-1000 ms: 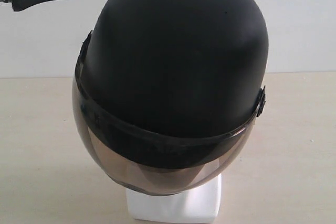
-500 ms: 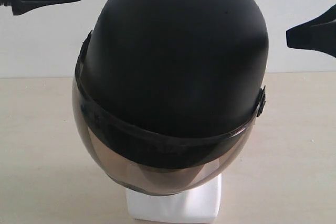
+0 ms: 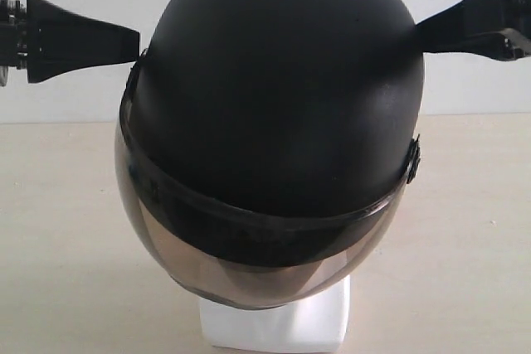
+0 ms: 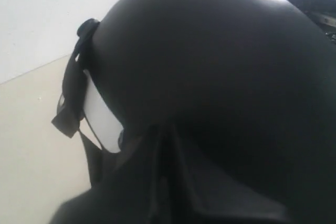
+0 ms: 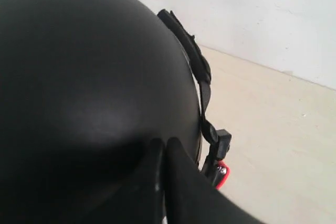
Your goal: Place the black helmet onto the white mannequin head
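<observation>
The black helmet (image 3: 274, 97) sits on the white mannequin head, tilted forward, and its smoky visor (image 3: 249, 271) covers the face. Of the head, only the white neck base (image 3: 282, 325) shows below the visor, plus a white patch (image 4: 100, 114) under the helmet's rim. My left gripper (image 3: 135, 44) is shut, with its tip against the helmet's left side (image 4: 165, 128). My right gripper (image 3: 419, 32) is also shut, and its tip rests on the helmet's right side (image 5: 164, 143). Neither gripper holds anything.
The head stands on a beige table (image 3: 58, 230) in front of a white wall (image 3: 465, 80). A black chin strap (image 5: 202, 90) with a buckle and a red tab (image 5: 223, 174) hangs beside the helmet. Another strap end (image 4: 68, 119) dangles on the other side.
Both grippers have moved inward from the upper corners until their tips reach the helmet's sides. The right one was out of view a second ago. The helmet has not moved.
</observation>
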`<state>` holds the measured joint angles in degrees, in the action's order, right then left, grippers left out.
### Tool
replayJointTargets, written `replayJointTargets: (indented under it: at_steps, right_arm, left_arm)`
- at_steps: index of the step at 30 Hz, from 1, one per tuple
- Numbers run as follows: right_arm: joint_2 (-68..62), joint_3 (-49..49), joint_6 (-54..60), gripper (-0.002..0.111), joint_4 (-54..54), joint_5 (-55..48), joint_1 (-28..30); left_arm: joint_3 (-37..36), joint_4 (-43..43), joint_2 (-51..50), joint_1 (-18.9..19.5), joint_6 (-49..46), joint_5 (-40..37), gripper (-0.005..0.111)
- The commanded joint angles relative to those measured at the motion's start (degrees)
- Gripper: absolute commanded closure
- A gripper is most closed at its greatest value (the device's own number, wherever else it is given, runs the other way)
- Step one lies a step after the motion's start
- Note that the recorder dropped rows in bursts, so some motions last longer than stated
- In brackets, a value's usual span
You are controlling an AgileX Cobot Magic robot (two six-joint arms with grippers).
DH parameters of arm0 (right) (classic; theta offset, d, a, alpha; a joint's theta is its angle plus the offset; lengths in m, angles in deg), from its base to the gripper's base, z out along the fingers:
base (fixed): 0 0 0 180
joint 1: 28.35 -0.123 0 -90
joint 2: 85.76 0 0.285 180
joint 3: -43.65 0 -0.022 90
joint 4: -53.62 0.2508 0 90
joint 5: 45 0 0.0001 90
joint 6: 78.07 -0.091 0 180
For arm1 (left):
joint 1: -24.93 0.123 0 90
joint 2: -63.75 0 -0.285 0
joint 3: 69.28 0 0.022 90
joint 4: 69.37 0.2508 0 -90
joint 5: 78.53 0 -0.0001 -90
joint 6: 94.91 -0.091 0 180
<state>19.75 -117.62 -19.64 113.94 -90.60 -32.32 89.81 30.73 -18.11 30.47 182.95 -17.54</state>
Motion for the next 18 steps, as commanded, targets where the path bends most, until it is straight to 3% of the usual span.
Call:
replayJointTargets:
  at_steps: [1,18]
  right_arm:
    - [-2.8,-3.4,0.1,0.108,0.6,-3.0,0.1]
    - [-10.1,-10.8,-1.3,0.108,0.5,-6.3,0.1]
  left_arm:
    - [-2.0,-0.2,0.0,-0.1,-0.3,0.7,0.102]
    - [-7.8,-0.2,1.1,-0.1,-1.0,4.7,0.102]
